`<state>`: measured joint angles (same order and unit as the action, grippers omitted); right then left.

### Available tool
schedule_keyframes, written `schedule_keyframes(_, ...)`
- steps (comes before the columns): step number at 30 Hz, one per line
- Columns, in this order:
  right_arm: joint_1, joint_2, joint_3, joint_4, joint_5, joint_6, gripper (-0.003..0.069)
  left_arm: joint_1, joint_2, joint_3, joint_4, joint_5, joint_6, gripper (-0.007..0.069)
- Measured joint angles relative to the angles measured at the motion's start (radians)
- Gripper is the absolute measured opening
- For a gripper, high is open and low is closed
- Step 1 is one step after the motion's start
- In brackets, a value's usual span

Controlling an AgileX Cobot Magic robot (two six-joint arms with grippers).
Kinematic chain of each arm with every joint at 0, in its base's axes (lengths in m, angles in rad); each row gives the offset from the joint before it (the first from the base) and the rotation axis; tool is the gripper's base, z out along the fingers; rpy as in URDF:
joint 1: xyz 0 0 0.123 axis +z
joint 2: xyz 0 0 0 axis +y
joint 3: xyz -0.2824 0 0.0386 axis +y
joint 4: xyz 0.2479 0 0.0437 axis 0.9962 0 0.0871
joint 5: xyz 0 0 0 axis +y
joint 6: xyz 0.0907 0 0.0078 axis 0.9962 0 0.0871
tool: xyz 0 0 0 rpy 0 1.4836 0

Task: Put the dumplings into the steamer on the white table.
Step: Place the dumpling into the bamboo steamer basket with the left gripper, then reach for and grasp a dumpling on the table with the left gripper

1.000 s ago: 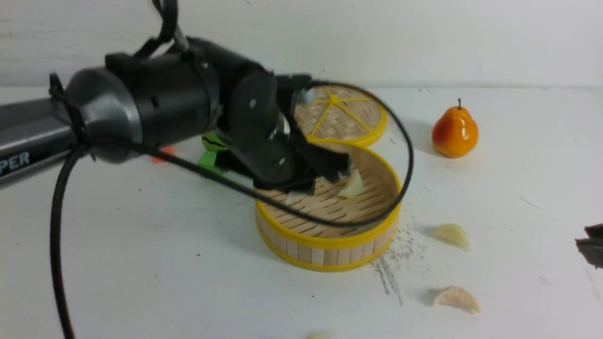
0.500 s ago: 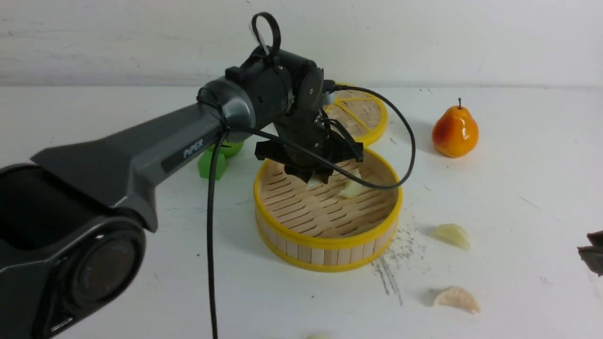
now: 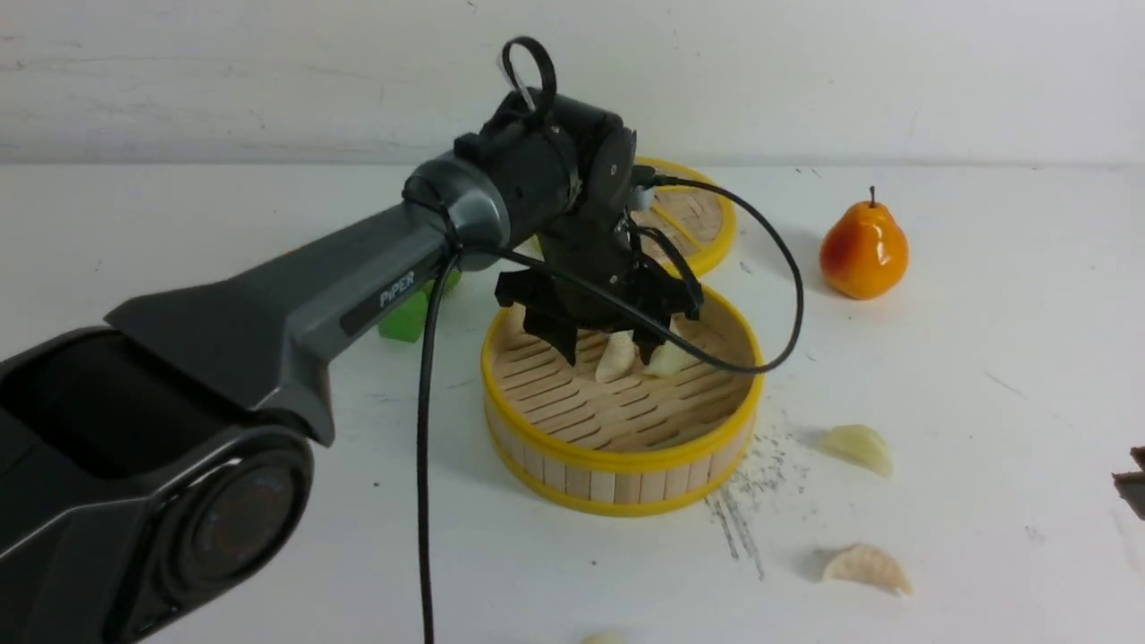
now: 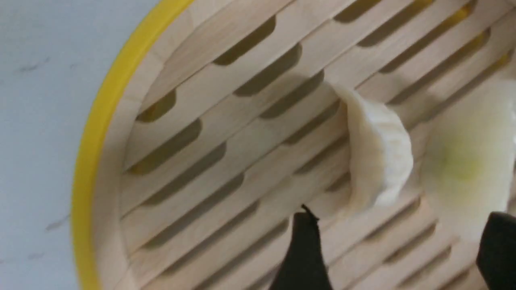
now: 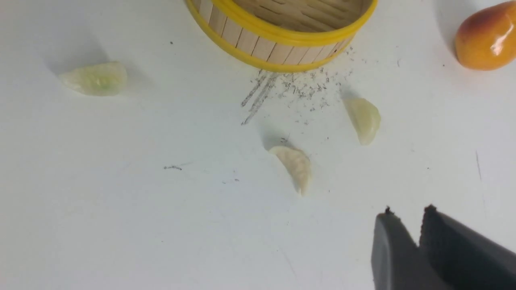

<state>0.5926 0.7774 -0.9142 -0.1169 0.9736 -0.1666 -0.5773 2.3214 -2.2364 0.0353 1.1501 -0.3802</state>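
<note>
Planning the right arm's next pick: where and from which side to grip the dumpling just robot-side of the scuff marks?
Pinch that dumpling across its plump middle from above, jaws spanning curved back to straight edge. It lies flat on the white table; tapered tips would likely slip.

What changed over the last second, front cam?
Left gripper settled over the round bamboo steamer and opened, letting go its pale crescent dumpling, now on the slats beside the other dumpling. Unchanged: steamer, woven lid, orange pear, three dumplings on the white table, right gripper.
</note>
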Motion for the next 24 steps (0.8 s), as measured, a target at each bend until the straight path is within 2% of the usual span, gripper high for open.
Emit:
schedule_keyframes(2,0.0,0.0,0.0,0.0,0.0,0.0,0.0114,-0.001,-0.037,-0.039,-0.007,0.06,0.064,0.0575)
schedule_keyframes(7,0.0,0.0,0.0,0.0,0.0,0.0,0.0118,-0.004,-0.171,-0.03,-0.079,0.086,0.151,0.0576)
schedule_keyframes(11,0.0,0.0,0.0,0.0,0.001,0.0,0.0125,-0.007,-0.387,0.143,-0.147,0.089,0.208,0.0554)
schedule_keyframes(15,0.0,0.0,0.0,0.0,0.001,0.0,0.0128,-0.023,-0.54,0.37,-0.132,0.092,0.251,0.0535)
schedule_keyframes(19,0.0,0.0,0.0,0.0,-0.003,0.0,0.0132,-0.087,-0.632,0.639,-0.128,0.089,0.271,0.0523)
schedule_keyframes(20,0.0,0.0,0.0,0.0,-0.005,0.0,0.0133,-0.115,-0.635,0.724,-0.129,0.071,0.273,0.0521)
schedule_keyframes(21,0.0,0.0,0.0,0.0,-0.005,0.0,0.0133,-0.119,-0.635,0.724,-0.129,0.065,0.273,0.052)
schedule_keyframes(24,0.0,0.0,0.0,0.0,-0.017,0.0,0.0137,-0.179,-0.618,0.889,-0.129,-0.089,0.278,0.052)
